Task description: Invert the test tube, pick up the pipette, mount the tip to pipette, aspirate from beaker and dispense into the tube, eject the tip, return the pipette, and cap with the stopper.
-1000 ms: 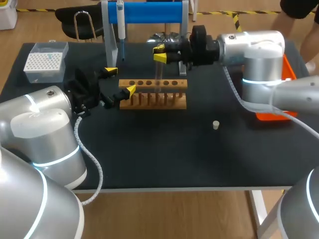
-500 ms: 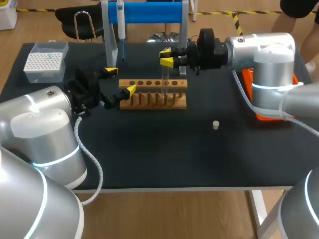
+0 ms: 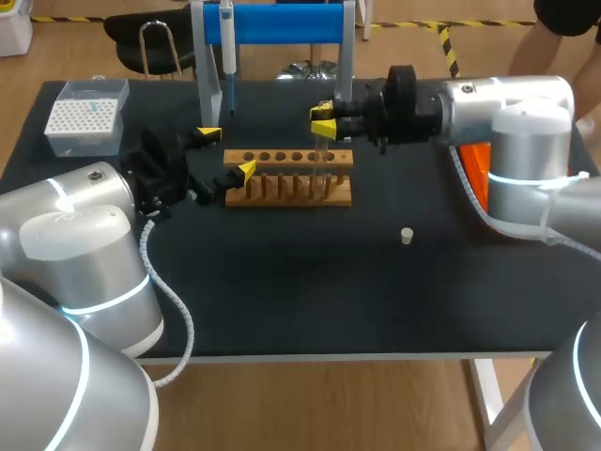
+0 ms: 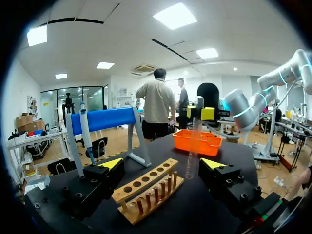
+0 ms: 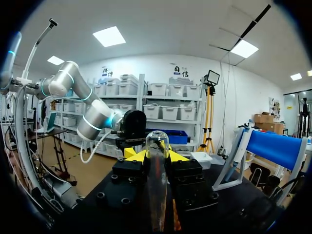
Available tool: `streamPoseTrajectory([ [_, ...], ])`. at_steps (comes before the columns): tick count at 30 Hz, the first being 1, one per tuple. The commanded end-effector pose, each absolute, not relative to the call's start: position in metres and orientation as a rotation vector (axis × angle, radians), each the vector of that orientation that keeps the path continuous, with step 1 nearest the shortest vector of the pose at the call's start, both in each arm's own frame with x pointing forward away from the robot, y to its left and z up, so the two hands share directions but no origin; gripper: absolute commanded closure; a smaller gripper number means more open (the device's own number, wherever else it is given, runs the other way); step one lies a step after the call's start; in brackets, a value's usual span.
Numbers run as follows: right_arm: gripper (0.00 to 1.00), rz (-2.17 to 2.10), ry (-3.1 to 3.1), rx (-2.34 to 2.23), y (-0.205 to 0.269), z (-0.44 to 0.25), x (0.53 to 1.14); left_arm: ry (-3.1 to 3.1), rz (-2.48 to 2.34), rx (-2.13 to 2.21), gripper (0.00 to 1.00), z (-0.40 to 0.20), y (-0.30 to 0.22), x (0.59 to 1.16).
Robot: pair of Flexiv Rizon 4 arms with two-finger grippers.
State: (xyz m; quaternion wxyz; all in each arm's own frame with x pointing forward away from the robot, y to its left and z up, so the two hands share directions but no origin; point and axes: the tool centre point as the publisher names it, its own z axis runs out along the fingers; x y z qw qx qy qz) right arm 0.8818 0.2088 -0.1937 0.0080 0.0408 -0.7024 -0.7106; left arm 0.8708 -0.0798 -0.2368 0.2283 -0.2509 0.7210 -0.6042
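A clear test tube (image 3: 324,152) hangs upside down, rounded end up, over the right end of the wooden rack (image 3: 286,177). My right gripper (image 3: 323,119) is shut on its upper part, and the tube (image 5: 157,180) shows clamped between those fingers. From the left wrist view the tube (image 4: 193,146) stands just above the rack (image 4: 146,191). My left gripper (image 3: 226,152) is open at the rack's left end, holding nothing. The pipette (image 3: 228,49) hangs on the blue stand (image 3: 282,23). A small pale stopper (image 3: 407,236) lies on the mat to the right of the rack.
A box of pipette tips (image 3: 86,115) sits at the back left. An orange tray (image 3: 477,174) lies at the right, partly behind my right arm. The blue stand's legs rise close behind the rack. Dark mat spreads in front of the rack.
My right arm has carried the tube rightward along the rack, from over the middle holes to its right end. The left arm has not moved.
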Motion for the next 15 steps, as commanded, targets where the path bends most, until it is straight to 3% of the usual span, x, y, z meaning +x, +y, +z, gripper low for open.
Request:
streamPoseTrajectory([
  [1,1.0,-2.221,-2.202,0.123,0.209,-0.193,0.88,1.977,-1.665,-0.691,0.0,-0.238,-0.08,0.87],
  [9,1.0,-2.221,-2.202,0.123,0.209,-0.193,0.88,1.977,-1.665,-0.691,0.0,-0.238,-0.08,0.87],
  [15,1.0,-1.894,-2.133,-0.41,0.211,-0.2,0.907,1.977,-1.665,-0.691,0.0,-0.238,-0.08,0.87],
])
